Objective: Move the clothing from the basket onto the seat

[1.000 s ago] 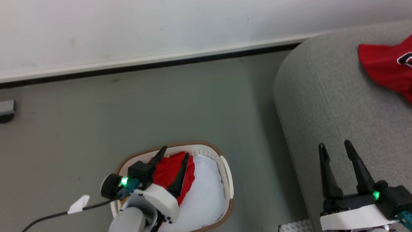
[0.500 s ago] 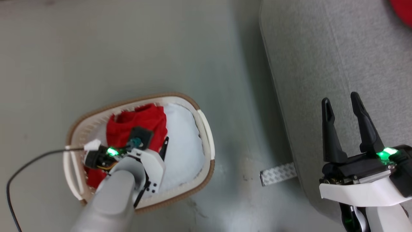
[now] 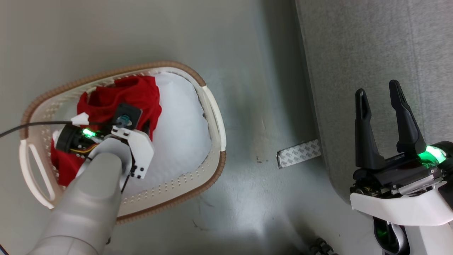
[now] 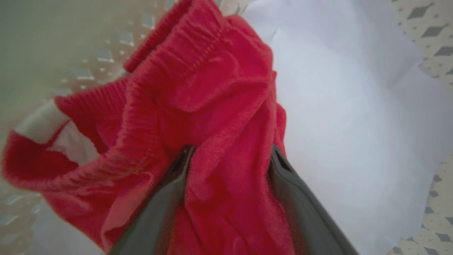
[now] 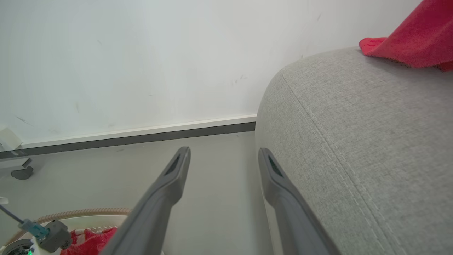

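Observation:
The cream basket [image 3: 212,117] with a brown rim stands on the floor at the left. Red clothing [image 3: 122,94] lies bunched in its left half, on a white lining [image 3: 180,131]. My left arm [image 3: 92,198] reaches down into the basket. In the left wrist view my left gripper [image 4: 231,152] is open, its spread fingers [image 4: 177,177] pushed into the red clothing [image 4: 198,88], with a fold of fabric between them. My right gripper [image 3: 384,94] is open and empty over the edge of the grey seat [image 3: 371,42]. Another red garment [image 5: 414,39] lies on the seat [image 5: 354,124].
A patterned strip of tape [image 3: 299,153] lies on the grey floor [image 3: 254,88] between basket and seat. A black cable [image 3: 35,123] runs left from my left wrist. The right wrist view shows a white wall with a dark baseboard [image 5: 141,136] behind and a caster [image 5: 21,173] at left.
The head camera has tilted down, shifting the whole picture. My left gripper has gone from above the basket down into the red clothing. The right gripper stays open.

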Controlling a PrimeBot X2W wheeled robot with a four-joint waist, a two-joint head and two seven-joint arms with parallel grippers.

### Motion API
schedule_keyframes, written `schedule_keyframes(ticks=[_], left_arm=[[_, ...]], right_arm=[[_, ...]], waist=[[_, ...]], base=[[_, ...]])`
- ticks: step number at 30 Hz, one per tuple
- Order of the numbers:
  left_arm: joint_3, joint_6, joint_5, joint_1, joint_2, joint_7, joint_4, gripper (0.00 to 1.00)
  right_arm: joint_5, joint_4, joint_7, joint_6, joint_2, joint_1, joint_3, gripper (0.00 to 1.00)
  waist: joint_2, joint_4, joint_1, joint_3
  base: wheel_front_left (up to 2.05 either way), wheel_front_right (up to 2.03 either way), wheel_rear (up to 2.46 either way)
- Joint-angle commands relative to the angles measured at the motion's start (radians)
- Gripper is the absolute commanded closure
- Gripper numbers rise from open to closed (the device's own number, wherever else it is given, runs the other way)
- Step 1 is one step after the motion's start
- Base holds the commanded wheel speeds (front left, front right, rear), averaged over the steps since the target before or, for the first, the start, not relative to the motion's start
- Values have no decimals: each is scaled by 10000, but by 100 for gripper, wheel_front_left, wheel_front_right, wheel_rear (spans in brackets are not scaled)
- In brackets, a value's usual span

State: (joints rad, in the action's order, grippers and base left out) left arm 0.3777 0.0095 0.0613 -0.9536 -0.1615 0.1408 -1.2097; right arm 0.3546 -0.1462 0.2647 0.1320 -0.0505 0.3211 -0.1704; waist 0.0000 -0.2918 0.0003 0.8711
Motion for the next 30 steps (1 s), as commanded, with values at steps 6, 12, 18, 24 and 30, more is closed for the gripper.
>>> schedule_keyframes(ticks=[6, 12, 18, 24, 30], left_arm=[[81, -120, -76, -289, -55, 132, -408, 100], [-133, -318, -610, 225, 173, 786, -569, 100], [-733, -573, -1482, 1099, 644, 1209, -284, 100], [-1054, -772, -2215, 2331, 987, 1237, 784, 100], [-1061, -900, -2789, 3506, 1089, 1235, 1975, 100]], right_arm=[[7, 34, -5, -25, 0, 130, 41, 0], [-9, 387, -5, -24, -2, 161, 75, 0], [-127, 981, -5, -24, -8, -318, 212, 0], [-289, 1578, -5, -24, -8, -973, 297, 0], [-374, 2040, -5, -24, -9, -1771, 461, 0]], waist=[[0, -26, -3, 437], [0, 324, -3, -444], [0, 1010, -3, -2270], [0, 1740, -3, -4256], [0, 2331, -3, -5961]], base=[[0, 0, 0], [0, 0, 0], [0, 0, 0], [0, 0, 0], [0, 0, 0]])
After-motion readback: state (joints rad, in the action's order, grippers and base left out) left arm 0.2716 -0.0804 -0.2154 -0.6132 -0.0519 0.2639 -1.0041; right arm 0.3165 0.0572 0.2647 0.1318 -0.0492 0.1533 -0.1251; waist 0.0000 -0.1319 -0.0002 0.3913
